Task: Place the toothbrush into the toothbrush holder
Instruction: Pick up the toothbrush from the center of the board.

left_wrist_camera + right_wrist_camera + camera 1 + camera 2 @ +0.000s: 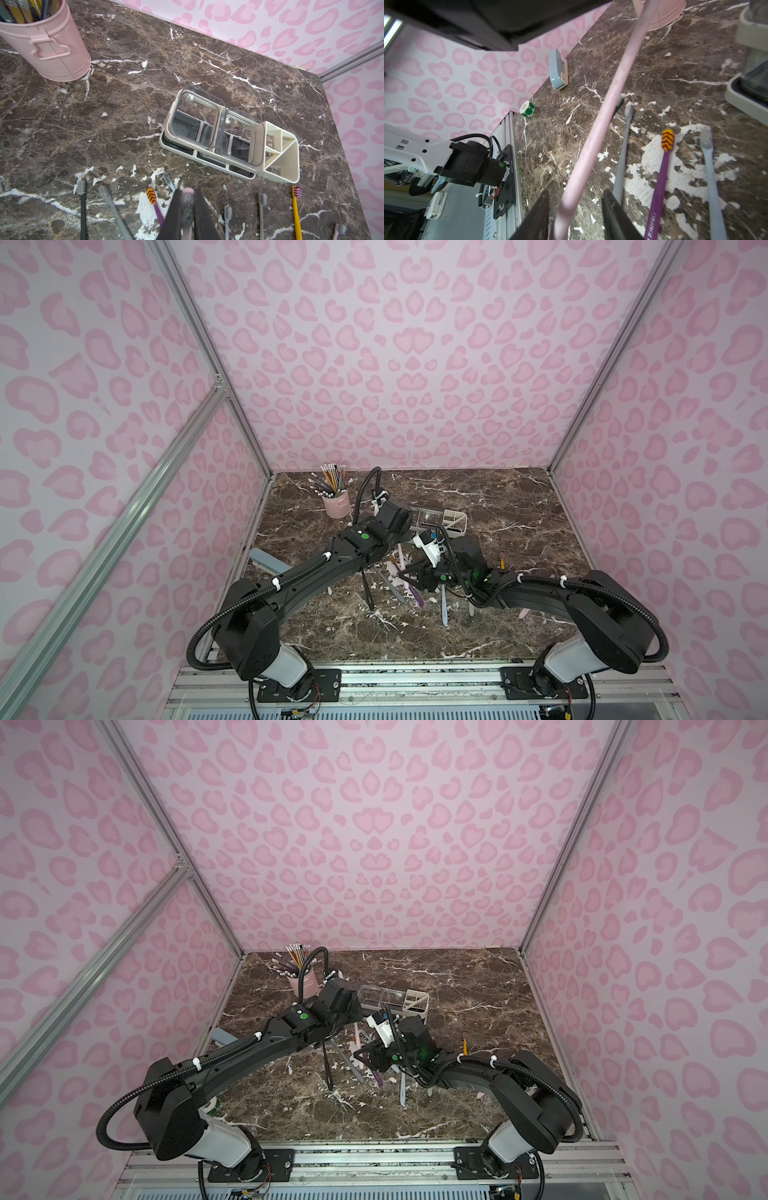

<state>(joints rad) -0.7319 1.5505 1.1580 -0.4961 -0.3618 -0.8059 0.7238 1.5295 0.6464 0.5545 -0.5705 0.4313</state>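
The left arm extends diagonally from near left to centre. The left gripper [188,194] is clenched on the head end of the pink toothbrush [618,83]. The right arm reaches leftward from near right. The right gripper [576,192] has its jaws apart, straddling the handle. The toothbrush holder [455,522] stands just beyond, at far centre.
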